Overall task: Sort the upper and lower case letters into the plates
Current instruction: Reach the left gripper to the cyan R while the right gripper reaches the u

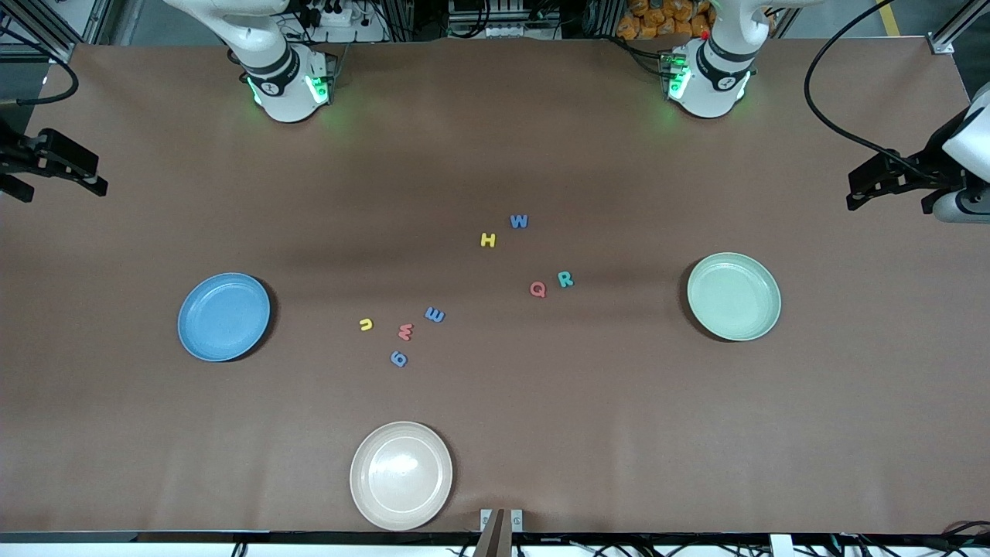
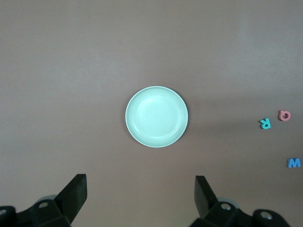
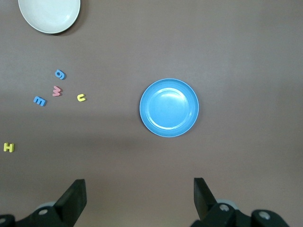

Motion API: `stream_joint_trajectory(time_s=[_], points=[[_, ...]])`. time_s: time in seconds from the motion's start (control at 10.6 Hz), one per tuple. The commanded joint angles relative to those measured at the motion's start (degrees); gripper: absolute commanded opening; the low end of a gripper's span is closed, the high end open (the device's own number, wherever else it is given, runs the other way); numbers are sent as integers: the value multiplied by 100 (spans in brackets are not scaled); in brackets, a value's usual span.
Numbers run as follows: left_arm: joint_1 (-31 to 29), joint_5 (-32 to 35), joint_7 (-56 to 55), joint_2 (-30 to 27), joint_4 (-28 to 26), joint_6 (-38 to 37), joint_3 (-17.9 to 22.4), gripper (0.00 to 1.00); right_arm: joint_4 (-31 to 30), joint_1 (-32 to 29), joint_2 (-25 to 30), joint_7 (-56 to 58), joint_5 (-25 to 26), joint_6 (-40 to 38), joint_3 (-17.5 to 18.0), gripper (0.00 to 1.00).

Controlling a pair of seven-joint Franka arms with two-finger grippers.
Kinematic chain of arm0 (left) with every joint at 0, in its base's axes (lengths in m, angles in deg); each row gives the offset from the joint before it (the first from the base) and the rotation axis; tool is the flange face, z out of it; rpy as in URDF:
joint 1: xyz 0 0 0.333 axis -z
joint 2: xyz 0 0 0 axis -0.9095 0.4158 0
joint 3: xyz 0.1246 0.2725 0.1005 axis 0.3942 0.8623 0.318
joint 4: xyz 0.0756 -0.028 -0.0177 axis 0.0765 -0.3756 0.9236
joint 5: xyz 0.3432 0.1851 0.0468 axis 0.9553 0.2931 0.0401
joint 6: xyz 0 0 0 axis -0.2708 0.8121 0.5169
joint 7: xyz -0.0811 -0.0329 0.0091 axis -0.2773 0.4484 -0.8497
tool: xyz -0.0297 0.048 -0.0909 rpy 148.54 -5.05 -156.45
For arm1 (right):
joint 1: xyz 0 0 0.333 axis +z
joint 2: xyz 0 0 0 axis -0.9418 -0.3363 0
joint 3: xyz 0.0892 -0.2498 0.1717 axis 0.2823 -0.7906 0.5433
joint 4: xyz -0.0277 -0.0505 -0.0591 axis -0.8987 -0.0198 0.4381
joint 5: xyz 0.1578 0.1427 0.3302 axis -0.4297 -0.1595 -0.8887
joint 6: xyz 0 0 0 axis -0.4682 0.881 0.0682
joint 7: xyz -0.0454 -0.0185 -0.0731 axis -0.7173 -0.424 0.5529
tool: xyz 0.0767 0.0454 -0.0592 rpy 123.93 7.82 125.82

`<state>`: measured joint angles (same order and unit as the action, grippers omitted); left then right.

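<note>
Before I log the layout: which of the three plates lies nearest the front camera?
The cream-beige plate; it lies lowest in the front view, while the blue plate and mint green plate lie farther back.

Lighting and picture quality: even overhead light, sharp focus, mild glare.

Soft light from above is falling evenly on the brown table [image 1: 495, 433]; broad dim bands are crossing its middle. The cream plate [image 1: 401, 475] is showing a white glare patch; the blue plate [image 1: 224, 316] and mint plate [image 1: 734, 296] are casting narrow dark crescent shadows. Green lamps are glowing on both arm bases, tinting the tabletop nearby. Wrist views are dimming toward their corners, fingertips [image 2: 75, 191] appearing near-black, slightly soft.
</note>
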<state>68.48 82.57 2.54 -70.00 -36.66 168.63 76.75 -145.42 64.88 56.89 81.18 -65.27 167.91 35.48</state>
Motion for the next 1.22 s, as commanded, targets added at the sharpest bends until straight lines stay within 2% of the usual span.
stream_joint_trajectory(time_s=[0.0, 0.38, 0.47, 0.57, 0.85, 1.13], points=[[-32, -147, -80, -14, 94, -108, 2, 100, -30, -33, 28, 44, -82, -34, -7, 100], [20, -76, -106, 108, 25, -117, -15, 100, -48, -33, 28, 62, -82, -34, -7, 100], [-32, -146, -193, 126, -176, -161, -215, 100, -74, -33, 28, 62, -82, -34, -7, 100], [-32, -382, -229, 127, -465, 39, -243, 100, -83, -33, 28, 62, -82, -34, -7, 100], [29, -516, -1061, 284, -924, 716, -839, 100, -118, -24, 11, 62, -82, -34, 2, 100], [29, -516, -1993, 372, -1801, 1892, -1534, 100, -171, -24, 11, 97, -82, -34, 2, 100]])
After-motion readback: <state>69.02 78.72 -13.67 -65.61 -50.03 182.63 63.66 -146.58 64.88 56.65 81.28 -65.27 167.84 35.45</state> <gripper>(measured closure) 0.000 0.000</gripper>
